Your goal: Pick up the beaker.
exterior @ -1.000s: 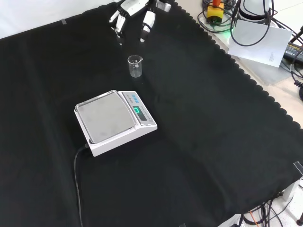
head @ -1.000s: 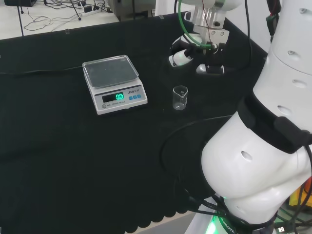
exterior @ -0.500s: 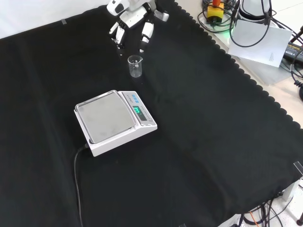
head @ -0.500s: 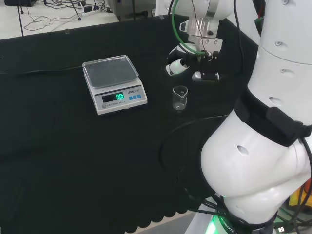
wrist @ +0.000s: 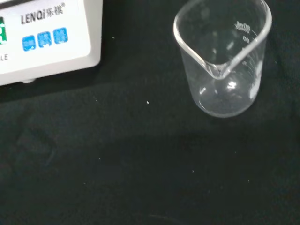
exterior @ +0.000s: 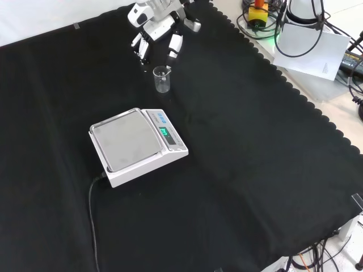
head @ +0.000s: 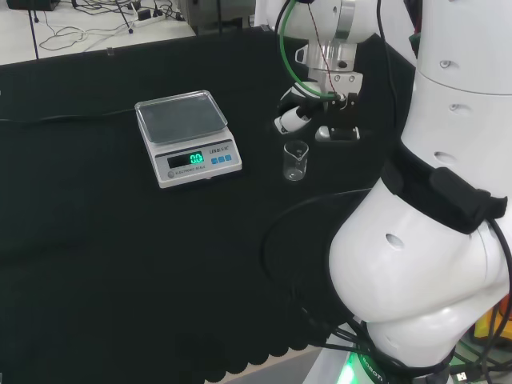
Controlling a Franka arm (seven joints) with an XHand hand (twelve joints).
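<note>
Hand above beaker, no grasp.
Clear beaker (head: 295, 160) stands upright and empty on the black bench (exterior: 238, 141), near the scale (exterior: 138, 145), off its display side. Hand (exterior: 157, 35) hangs just beyond the beaker in the front view, fingers relaxed and spread, holding nothing, apart from the glass.

The hand (head: 314, 120) hangs in the upper middle of the head view, at the end of the white arm (head: 432, 200) that fills the right side. In the front view it (exterior: 156, 35) enters at top centre, fingers (exterior: 174, 46) spread and pointing down, holding nothing.
</note>
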